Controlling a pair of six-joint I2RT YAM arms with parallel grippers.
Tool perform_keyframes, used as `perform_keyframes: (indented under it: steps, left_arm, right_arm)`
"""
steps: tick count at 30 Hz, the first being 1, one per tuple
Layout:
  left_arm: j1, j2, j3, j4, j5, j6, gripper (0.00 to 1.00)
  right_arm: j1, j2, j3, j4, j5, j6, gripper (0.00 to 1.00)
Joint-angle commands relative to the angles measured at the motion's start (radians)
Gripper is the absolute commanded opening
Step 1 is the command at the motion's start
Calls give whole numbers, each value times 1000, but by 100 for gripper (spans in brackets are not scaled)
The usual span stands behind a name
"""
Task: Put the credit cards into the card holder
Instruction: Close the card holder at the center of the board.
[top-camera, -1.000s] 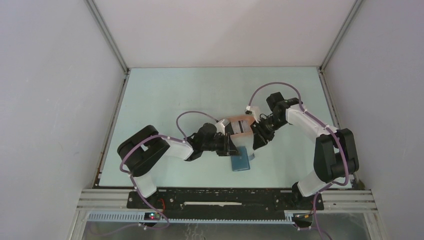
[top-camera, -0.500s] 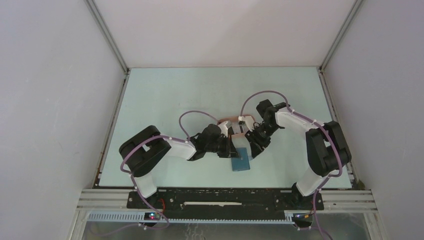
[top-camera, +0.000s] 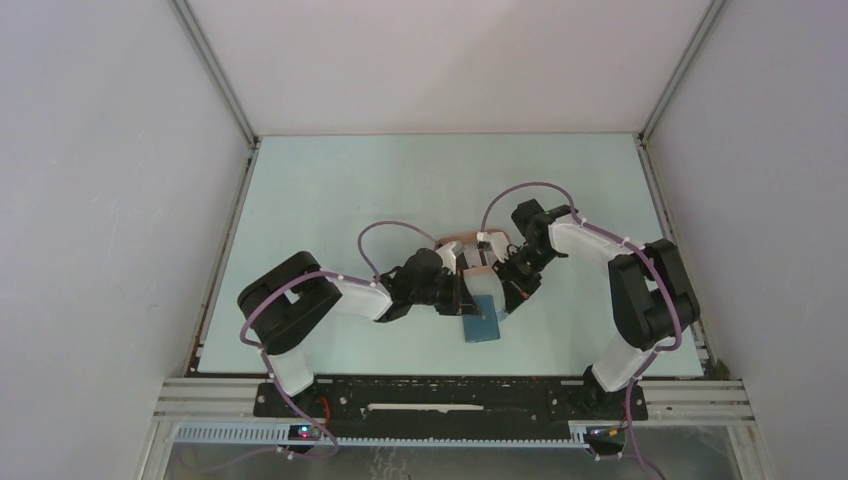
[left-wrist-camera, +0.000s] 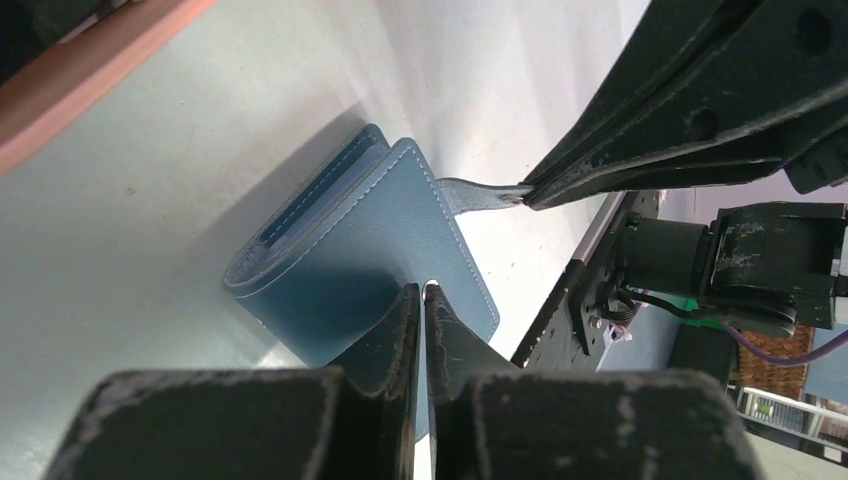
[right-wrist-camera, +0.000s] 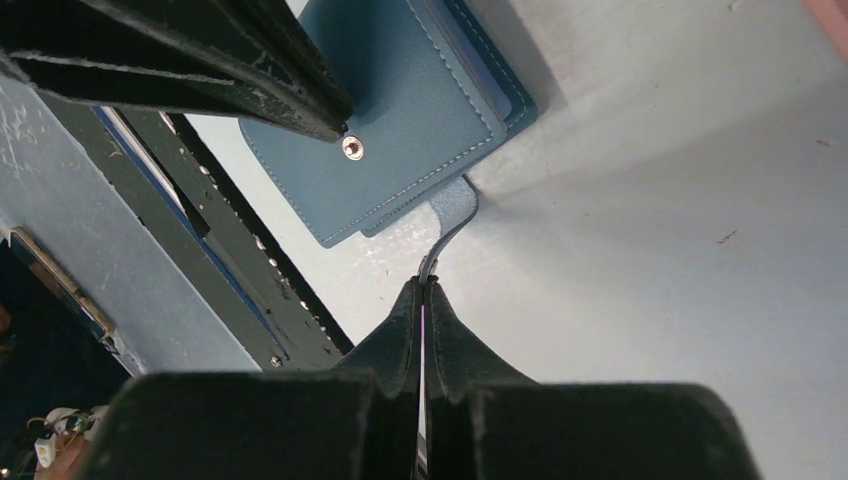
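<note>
The right pincer (right-wrist-camera: 424, 285) is pressed tight on the tab (right-wrist-camera: 455, 207) of the holder (right-wrist-camera: 400, 100), its two fingers meeting on the tab's free end; the tab curves out from the holder's edge and stands a little off the desk (right-wrist-camera: 650, 200) in that grip. The holder itself lies flat and folded on the desk, blue cover up, pale stitching along its rim, a round metal stud (right-wrist-camera: 351, 148) showing near the middle of the cover; at the open side its leaves gape slightly, and what sits between them cannot be told. The left pincer (left-wrist-camera: 422, 290) is drawn narrow, only a sliver of light between its fingers and nothing seen held there; its tips come down onto the cover just beside the stud and appear to rest on it, though true contact cannot be confirmed. The two pincers thus meet the holder from opposite sides, the left on the cover, the right on the tab, their tips near each other but apart. From above, the holder sits toward the near side of the desk, between the two arms; a salmon tray (left-wrist-camera: 90, 75) lies just beyond it, with a strip of bare desk between them.
</note>
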Motion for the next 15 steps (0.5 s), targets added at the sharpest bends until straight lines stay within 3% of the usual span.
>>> perform_keyframes:
  steps: [1, 9, 15]
  left_arm:
    - [-7, -69, -24, 65, -16, 10, 11]
    - [-5, -173, -112, 83, -58, 15, 22]
    - [4, -141, -120, 87, -61, 31, 23]
  right_arm:
    - [-10, -40, 1, 43, 14, 24, 0]
    - [-35, -102, 24, 117, 41, 61, 0]
    - [-30, -87, 58, 134, 54, 66, 0]
